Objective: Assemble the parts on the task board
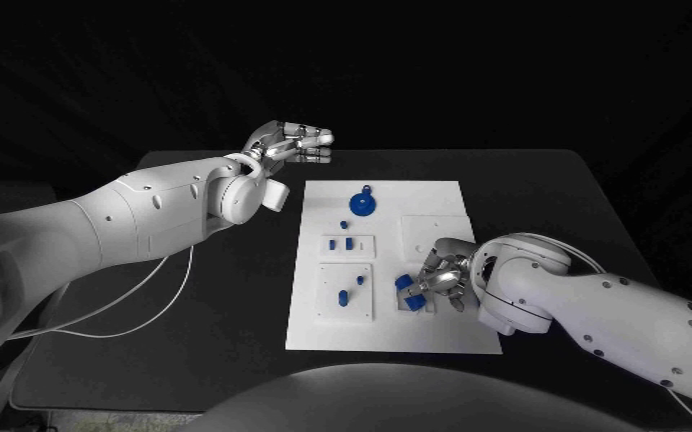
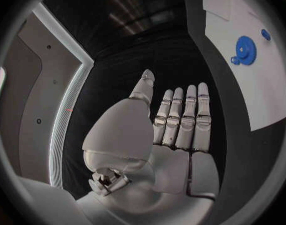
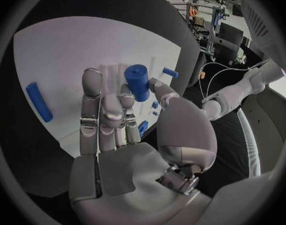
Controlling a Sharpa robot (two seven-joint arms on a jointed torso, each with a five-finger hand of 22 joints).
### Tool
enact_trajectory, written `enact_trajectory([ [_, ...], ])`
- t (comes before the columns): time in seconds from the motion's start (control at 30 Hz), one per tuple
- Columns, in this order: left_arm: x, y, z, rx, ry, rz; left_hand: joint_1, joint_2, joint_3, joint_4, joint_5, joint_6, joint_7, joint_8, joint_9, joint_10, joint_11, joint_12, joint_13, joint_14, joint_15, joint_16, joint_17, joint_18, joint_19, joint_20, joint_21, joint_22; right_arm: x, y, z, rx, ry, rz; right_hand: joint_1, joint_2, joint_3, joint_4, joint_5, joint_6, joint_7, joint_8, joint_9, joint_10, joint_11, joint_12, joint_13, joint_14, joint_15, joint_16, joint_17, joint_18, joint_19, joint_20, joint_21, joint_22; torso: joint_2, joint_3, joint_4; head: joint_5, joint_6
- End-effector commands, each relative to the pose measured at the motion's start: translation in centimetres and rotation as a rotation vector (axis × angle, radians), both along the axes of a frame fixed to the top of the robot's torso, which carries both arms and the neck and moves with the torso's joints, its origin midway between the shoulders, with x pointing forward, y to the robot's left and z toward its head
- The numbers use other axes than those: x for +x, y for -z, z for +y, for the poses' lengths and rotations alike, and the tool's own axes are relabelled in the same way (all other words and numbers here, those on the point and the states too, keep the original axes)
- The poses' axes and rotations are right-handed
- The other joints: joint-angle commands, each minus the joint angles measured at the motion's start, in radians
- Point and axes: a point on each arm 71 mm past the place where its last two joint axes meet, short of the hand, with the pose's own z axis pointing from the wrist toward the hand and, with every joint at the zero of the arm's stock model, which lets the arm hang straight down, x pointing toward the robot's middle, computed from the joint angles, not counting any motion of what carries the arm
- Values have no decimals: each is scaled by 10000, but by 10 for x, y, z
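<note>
I judge the job partly done: my right hand (image 1: 437,282), lower right of frame, pinches a blue cylinder (image 3: 137,82) over the task board (image 1: 433,332), where a gear (image 1: 362,201) lies loose and most small pegs (image 1: 343,245) stand in their plates, while my left hand (image 1: 289,142) hovers flat-fingered and empty, upper left.

Parts (image 1: 346,245) on board (image 1: 433,332), table (image 1: 548,182) centre

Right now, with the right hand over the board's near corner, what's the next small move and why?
Probably lower the blue cylinder toward its seat on the task board. The right hand pinches that part between thumb and fingers above the white plate, apparently not yet seated. The left hand sits open off the board's far corner, holding nothing, so it can stay put.
</note>
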Motion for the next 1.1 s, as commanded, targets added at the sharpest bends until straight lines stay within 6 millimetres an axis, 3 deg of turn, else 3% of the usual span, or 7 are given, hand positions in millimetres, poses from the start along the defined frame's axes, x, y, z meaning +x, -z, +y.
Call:
enact_trajectory([
  [0.03,-1,-1,-2,-95,169,-11,-14,98,11,70,43,0,84,2,0,12,81,-4,5,-44,51,-13,-7,-93,-54,14,-2,-4,-4,5,-4,-679,44,333,76,75,-38,17,-1,187,-80,-23,-17,-54,-28,-32,-3,-2,-45,-44,-8,-46,393,-53,-26,-2,4,5,-3,12,1],
  [0.33,-1,-1,-2,-97,177,-3,-14,98,11,70,43,0,84,2,0,12,81,-4,5,-44,51,-13,-7,-93,-54,14,-2,-4,-3,5,-5,-711,106,248,-127,108,9,234,-242,220,-85,-25,-114,-35,-29,-50,-18,0,-47,-48,-5,-48,395,-57,-36,-3,0,4,2,-8,1],
  [0.47,-1,-1,-2,-90,169,4,-20,111,13,84,38,-5,85,2,0,11,85,-5,5,-50,53,-12,-7,-90,-58,16,0,-3,-2,6,-6,-785,98,193,-493,8,771,446,-1346,280,-92,-25,-175,-13,-39,-32,2,2,-45,-56,-7,-51,398,-58,-31,0,8,5,1,-24,1],
  [0.8,-1,0,-2,-88,177,22,-26,126,16,94,46,-4,85,2,0,10,86,-4,6,-52,54,-12,-7,-88,-57,16,1,-2,-1,7,-7,-1059,-114,97,-1158,-152,1624,897,-3049,369,-74,-22,-162,37,-18,-77,-18,0,-32,-86,-28,-45,399,-42,-47,-15,1,5,0,-66,1],
  [1.1,-1,0,-2,-81,173,36,-26,138,9,106,40,-5,86,1,0,9,88,-5,5,-57,54,-12,-6,-88,-64,19,0,-3,-2,7,-5,-1087,-263,137,-1668,-372,1791,1359,-3224,738,-170,22,-2,185,-64,181,344,-7,-78,-120,-26,-84,400,-93,-69,-35,4,3,-2,-81,1],
])
